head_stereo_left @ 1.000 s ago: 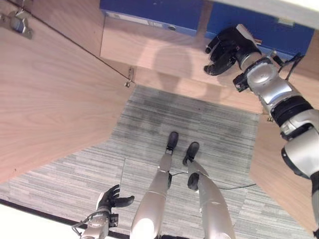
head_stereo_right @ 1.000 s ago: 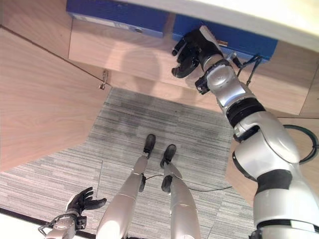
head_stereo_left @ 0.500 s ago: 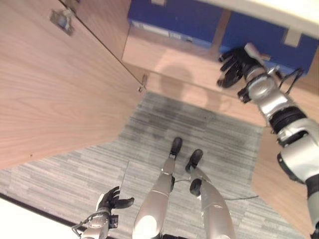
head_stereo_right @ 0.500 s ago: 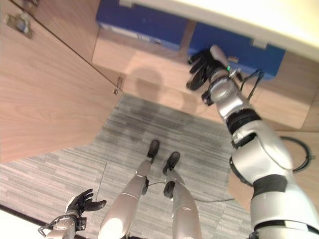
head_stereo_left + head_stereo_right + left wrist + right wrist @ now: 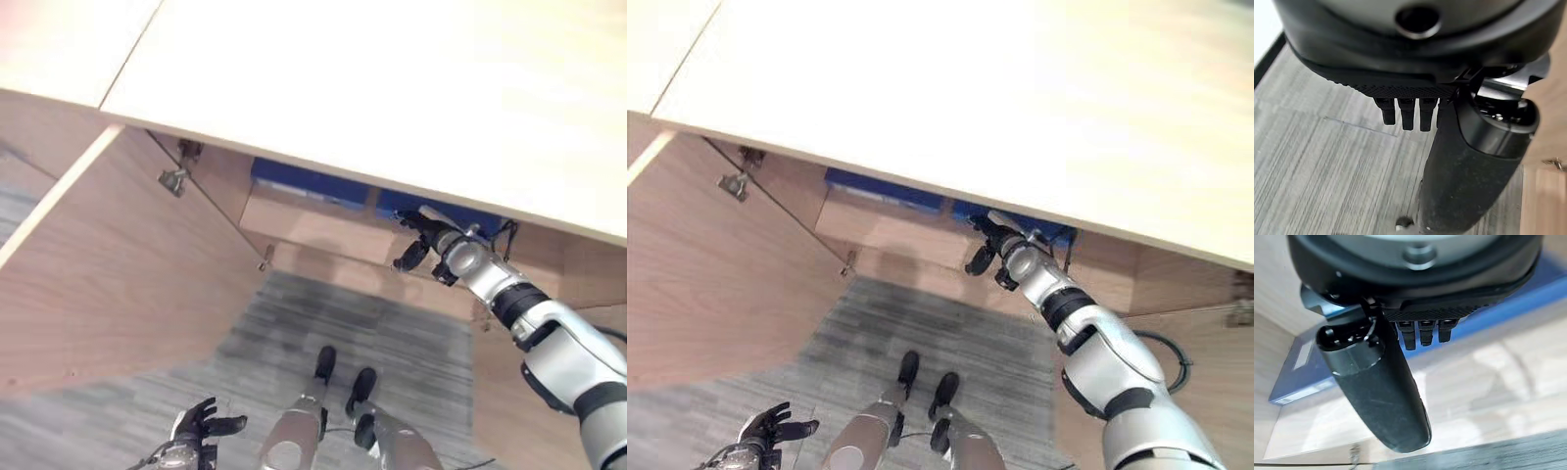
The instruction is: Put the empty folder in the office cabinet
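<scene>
right hand at the mouth of the cabinet, blue folders already on the shelf

the right hand (image 5: 423, 241), dark and on its silver-grey arm, reaches in under the pale wooden worktop (image 5: 392, 88) that caps the open light-wood office cabinet (image 5: 127, 284). its fingers are loosely curled and hold nothing; the right wrist view shows thumb and fingertips bare over the shelf, with no folder between them.

two flat blue folders lie on the wooden cabinet shelf (image 5: 309, 225). the right-side blue folder (image 5: 400, 204) sits at about 11 o'clock from the right hand, just beside the fingertips; whether they touch cannot be told. the left-side blue folder (image 5: 309, 183) lies at about 9 o'clock from that hand, apart from it. both folders lie flat with their long edges running across the shelf front, roughly from 9 to 3 o'clock.

the left hand (image 5: 196, 431) hangs low over the grey striped carpet floor (image 5: 294, 333), at about 7 o'clock in the head view, fingers spread and empty, well apart from the shelf.

judged from this, the folder looks already placed inside, and the right hand is much the nearer one; the likely next move is to draw it clear towards 5 o'clock without dragging the folder edge.
</scene>
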Motion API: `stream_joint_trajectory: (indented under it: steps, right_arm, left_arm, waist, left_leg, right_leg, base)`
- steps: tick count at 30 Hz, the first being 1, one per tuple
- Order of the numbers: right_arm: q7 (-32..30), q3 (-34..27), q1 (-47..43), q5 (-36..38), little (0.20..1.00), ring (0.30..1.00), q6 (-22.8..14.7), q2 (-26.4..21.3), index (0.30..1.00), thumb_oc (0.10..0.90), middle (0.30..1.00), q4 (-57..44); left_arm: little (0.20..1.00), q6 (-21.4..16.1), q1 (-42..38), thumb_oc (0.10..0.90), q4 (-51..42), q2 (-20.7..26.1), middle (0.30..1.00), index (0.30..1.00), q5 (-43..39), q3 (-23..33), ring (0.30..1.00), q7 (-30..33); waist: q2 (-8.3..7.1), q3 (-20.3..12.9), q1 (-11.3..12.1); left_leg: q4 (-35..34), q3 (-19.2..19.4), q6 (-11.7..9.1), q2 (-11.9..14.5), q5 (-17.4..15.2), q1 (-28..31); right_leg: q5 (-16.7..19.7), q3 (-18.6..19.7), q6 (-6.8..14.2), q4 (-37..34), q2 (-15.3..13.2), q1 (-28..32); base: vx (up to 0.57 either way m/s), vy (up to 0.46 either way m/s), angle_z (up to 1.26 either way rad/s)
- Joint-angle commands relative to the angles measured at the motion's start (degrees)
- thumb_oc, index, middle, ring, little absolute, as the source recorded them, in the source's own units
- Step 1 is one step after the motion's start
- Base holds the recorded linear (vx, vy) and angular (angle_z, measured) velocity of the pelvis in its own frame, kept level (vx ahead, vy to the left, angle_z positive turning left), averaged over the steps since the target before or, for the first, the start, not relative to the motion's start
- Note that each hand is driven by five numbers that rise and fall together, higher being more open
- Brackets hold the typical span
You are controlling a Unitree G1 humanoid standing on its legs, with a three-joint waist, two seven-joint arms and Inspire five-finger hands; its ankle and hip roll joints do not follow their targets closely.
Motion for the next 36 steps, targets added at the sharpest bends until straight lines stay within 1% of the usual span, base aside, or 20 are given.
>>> stream_joint_trajectory:
  steps: [1,5,7,9,12,13,14,15,17,18,19,20,22,24,26,29,31,33,34,36]
  right_arm:
    - [0.1,0.5,1.3,-2.7,0.900,0.900,-2.1,-2.9,0.900,0.800,0.900,-5.0]
    - [3.1,-0.5,8.7,-1.0,0.900,0.900,-2.8,-4.0,0.900,0.800,0.900,-12.2]
    - [4.2,-0.9,10.9,-0.1,0.900,0.900,-2.7,-4.7,0.900,0.800,0.900,-14.2]
    - [5.7,-3.0,16.6,4.0,0.900,0.900,-3.6,-7.7,0.900,0.800,0.900,-19.6]
    - [5.3,-4.4,18.2,5.7,0.900,0.900,-3.8,-8.4,0.900,0.800,0.900,-20.5]
    - [4.2,-7.5,20.6,12.0,0.900,0.900,-5.4,-8.4,0.900,0.800,0.900,-22.7]
    - [3.3,-11.7,25.4,18.6,0.900,0.900,-7.1,-6.7,0.900,0.800,0.900,-24.3]
    - [3.2,-13.7,28.4,20.8,0.900,0.900,-7.6,-5.6,0.900,0.800,0.900,-26.4]
    - [2.9,-20.1,37.3,21.8,0.900,0.900,-9.6,-6.1,0.900,0.800,0.900,-33.6]
    - [1.2,-25.6,43.3,22.0,0.900,0.900,-11.3,-4.8,0.900,0.800,0.900,-35.1]
    - [1.2,-25.8,43.4,21.9,0.900,0.900,-11.2,-4.8,0.900,0.800,0.900,-35.2]
    - [-1.7,-30.8,47.8,24.0,0.900,0.900,-13.6,1.0,0.900,0.800,0.900,-32.2]
    - [-3.5,-35.1,52.6,26.3,0.900,0.900,-14.7,4.6,0.900,0.800,0.900,-33.0]
    - [-4.4,-36.8,53.8,27.3,0.900,0.900,-15.5,6.5,0.900,0.800,0.900,-32.0]
    - [-7.2,-39.1,56.0,27.9,0.900,0.900,-16.4,10.0,0.900,0.800,0.900,-28.6]
    - [-8.2,-39.7,56.1,28.5,0.900,0.900,-15.7,11.0,0.900,0.800,0.900,-25.8]
    - [-8.4,-41.2,57.1,31.6,0.900,0.900,-15.2,12.3,0.900,0.800,0.900,-24.0]
    - [-8.7,-43.7,58.4,33.6,0.900,0.900,-15.6,13.2,0.900,0.800,0.900,-23.9]
    - [-8.7,-43.7,58.3,33.6,0.900,0.900,-15.6,13.3,0.900,0.800,0.900,-23.9]
    - [-9.9,-44.5,58.1,32.6,0.900,0.900,-15.7,13.0,0.900,0.800,0.900,-23.9]
  left_arm:
    - [0.900,1.1,5.3,0.800,3.9,2.1,0.900,0.900,3.1,-0.2,0.900,0.1]
    - [0.900,1.8,5.5,0.800,5.1,0.8,0.900,0.900,4.8,0.5,0.900,-0.3]
    - [0.900,1.9,5.4,0.800,5.2,0.6,0.900,0.900,5.3,0.6,0.900,-0.5]
    - [0.900,2.4,4.8,0.800,5.3,-0.1,0.900,0.900,6.6,0.6,0.900,-1.0]
    - [0.900,2.4,4.6,0.800,5.7,-0.3,0.900,0.900,7.0,0.5,0.900,-0.9]
    - [0.900,2.2,4.3,0.800,7.6,-1.4,0.900,0.900,6.2,0.9,0.900,-0.4]
    - [0.900,2.6,4.3,0.800,11.0,-3.0,0.900,0.900,4.6,2.6,0.900,-0.2]
    - [0.900,3.2,3.8,0.800,12.8,-3.4,0.900,0.900,3.9,4.0,0.900,-0.3]
    - [0.900,4.2,3.5,0.800,14.5,-3.9,0.900,0.900,5.0,7.3,0.900,-0.1]
    - [0.900,3.8,4.1,0.800,14.4,-4.7,0.900,0.900,6.0,8.4,0.900,0.2]
    - [0.900,3.8,4.1,0.800,14.4,-4.6,0.900,0.900,5.9,8.3,0.900,0.2]
    - [0.900,3.2,4.9,0.800,13.9,-5.6,0.900,0.900,6.4,8.3,0.900,-0.1]
    - [0.900,3.2,4.9,0.800,13.5,-5.8,0.900,0.900,6.6,8.4,0.900,0.0]
    - [0.900,3.0,4.7,0.800,13.4,-5.8,0.900,0.900,6.5,8.4,0.900,-0.1]
    - [0.900,2.7,3.8,0.800,12.5,-6.0,0.900,0.900,7.3,6.8,0.900,0.3]
    - [0.900,2.4,3.2,0.800,11.4,-6.0,0.900,0.900,6.9,5.9,0.900,0.3]
    - [0.900,2.2,2.1,0.800,10.6,-5.9,0.900,0.900,6.6,4.9,0.900,0.2]
    - [0.900,2.4,2.4,0.800,10.6,-6.4,0.900,0.900,7.2,4.2,0.900,-0.2]
    - [0.900,2.4,2.3,0.800,10.6,-6.4,0.900,0.900,7.2,4.2,0.900,-0.2]
    - [0.900,2.8,3.1,0.800,10.4,-6.9,0.900,0.900,7.4,4.2,0.900,-0.6]
  waist:
    - [-4.15,-6.7,-0.5]
    - [-4.84,-9.7,-1.6]
    - [-4.91,-10.2,-1.8]
    - [-5.39,-10.4,-2.8]
    - [-5.55,-10.1,-2.6]
    - [-5.71,-9.8,-2.1]
    - [-5.39,-10.6,-2.3]
    - [-5.38,-11.4,-3.2]
    - [-4.94,-13.3,-5.0]
    - [-4.22,-14.1,-5.6]
    - [-4.29,-14.3,-5.5]
    - [-3.09,-15.3,-6.4]
    - [-1.97,-15.5,-7.7]
    - [-1.45,-15.4,-8.2]
    - [-0.59,-15.1,-9.8]
    - [-0.33,-14.7,-10.4]
    - [-0.48,-14.0,-11.4]
    - [0.03,-12.1,-12.0]
    - [-0.04,-12.2,-12.0]
    - [1.03,-11.1,-11.4]
  left_leg:
    - [-1.1,2.1,0.2,0.9,-6.2,3.9]
    - [-1.3,2.6,0.0,1.4,-7.3,6.7]
    - [-1.0,2.6,0.0,1.4,-7.8,7.4]
    - [3.2,3.0,0.3,1.3,-10.4,8.5]
    - [6.6,2.7,0.5,0.8,-11.7,8.2]
    - [10.1,-2.5,0.4,-1.5,-13.9,8.3]
    - [9.0,-8.7,1.0,-3.1,-15.1,10.4]
    - [7.3,-9.7,1.4,-3.5,-14.5,11.2]
    - [3.8,-8.3,2.1,-3.0,-13.8,13.1]
    - [1.9,-7.1,2.4,-2.7,-13.4,14.5]
    - [1.8,-7.1,2.5,-2.8,-13.2,14.3]
    - [-0.8,-5.3,3.2,-2.4,-12.4,15.6]
    - [-1.4,-3.0,3.8,-2.7,-12.0,15.6]
    - [-1.4,-2.0,4.1,-3.0,-12.1,15.5]
    - [-1.4,-0.1,4.6,-3.8,-12.0,15.1]
    - [-1.4,1.0,4.7,-4.3,-11.9,14.8]
    - [-1.4,2.7,4.7,-4.6,-11.9,14.3]
    - [-1.4,5.4,4.7,-3.8,-12.1,14.8]
    - [-1.4,5.5,4.7,-3.9,-11.9,14.7]
    - [-1.4,7.7,4.4,-2.6,-11.7,14.6]
  right_leg:
    - [2.0,1.3,6.4,-5.8,-2.7,3.5]
    - [1.0,1.6,6.3,-5.8,-2.3,6.1]
    - [0.5,1.6,6.2,-5.5,-2.4,6.8]
    - [-0.7,2.1,5.8,-4.0,-2.9,8.8]
    - [-0.8,2.9,5.8,-3.4,-3.1,9.2]
    - [-0.5,6.1,5.7,-2.3,-2.9,8.8]
    - [-0.1,10.0,5.8,-1.7,-2.1,8.5]
    - [0.3,11.2,5.9,-1.7,-1.9,8.0]
    - [0.9,12.8,6.7,-2.6,-1.5,7.7]
    - [1.4,14.0,7.3,-2.9,-1.5,7.7]
    - [1.5,14.1,7.3,-2.9,-1.6,7.5]
    - [2.4,15.8,8.0,-3.0,-1.9,7.0]
    - [3.5,17.6,8.7,-2.4,-2.4,5.5]
    - [4.2,18.4,9.2,-2.0,-2.6,4.5]
    - [6.2,19.9,10.3,-2.0,-3.0,2.8]
    - [7.4,20.6,11.0,-2.2,-3.2,1.4]
    - [8.7,21.2,11.7,-2.5,-3.5,0.1]
    - [9.0,18.2,11.9,-0.4,-4.4,-1.5]
    - [9.1,18.3,11.9,-0.5,-4.4,-1.7]
    - [6.6,8.6,10.6,1.8,-7.1,-1.5]
  base:
    - [0.07,0.011,-0.12]
    - [0.07,0.003,-0.11]
    - [0.04,0.013,-0.09]
    - [0.01,0.037,-0.05]
    - [-0.03,0.064,0.01]
    - [-0.09,0.209,-0.26]
    - [-0.10,0.263,-0.52]
    - [-0.05,0.228,-1.21]
    - [-0.01,0.209,-1.90]
    - [-0.01,0.172,-1.28]
    - [-0.06,0.261,-0.77]
    - [-0.11,0.249,-0.65]
    - [-0.18,0.295,-1.05]
    - [-0.15,0.175,-1.27]
    - [-0.18,0.186,-0.69]
    - [-0.13,0.093,-0.54]
    - [-0.20,0.110,-0.29]
    - [-0.15,0.046,-0.34]
    - [-0.10,0.012,-0.60]
    - [-0.09,0.031,-1.00]
